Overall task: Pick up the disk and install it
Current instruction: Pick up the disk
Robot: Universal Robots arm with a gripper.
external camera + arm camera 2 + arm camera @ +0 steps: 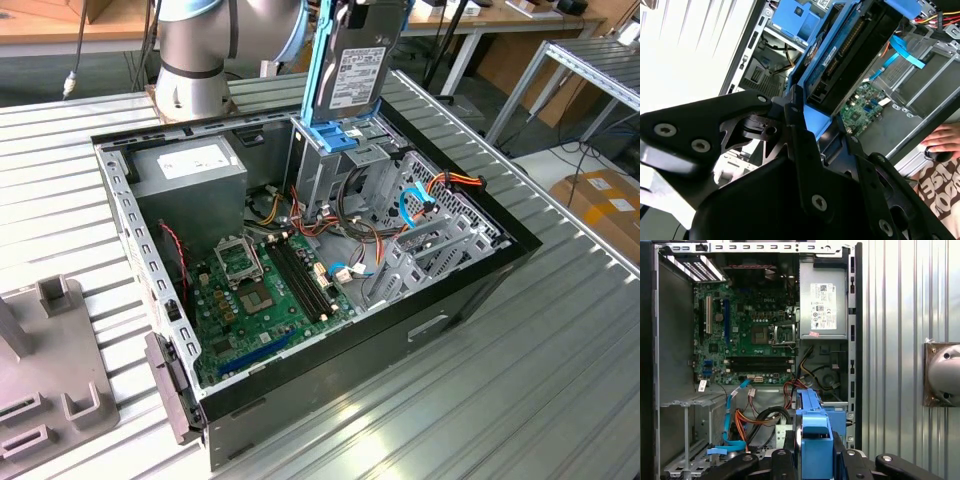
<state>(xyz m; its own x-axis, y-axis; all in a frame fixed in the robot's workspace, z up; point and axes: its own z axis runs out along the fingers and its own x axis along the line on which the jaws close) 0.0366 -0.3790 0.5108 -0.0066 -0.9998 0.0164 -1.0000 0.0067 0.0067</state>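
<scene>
Disk (352, 82) aloft, label (361, 70) toward exterior view

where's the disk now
Exterior view: the disk is upright in the gripper above the computer case, lower end at the drive cage, to the view's right of the power supply.

This looks like a robotics lab or workshop. An opened computer case (330, 375) lies on a ribbed metal surface (560, 380), with workbenches (497, 17) and a cardboard box (606, 205) on the floor behind.

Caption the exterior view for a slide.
Grey metal hard drive with white label and blue rails, held upright over open black computer case.
</scene>
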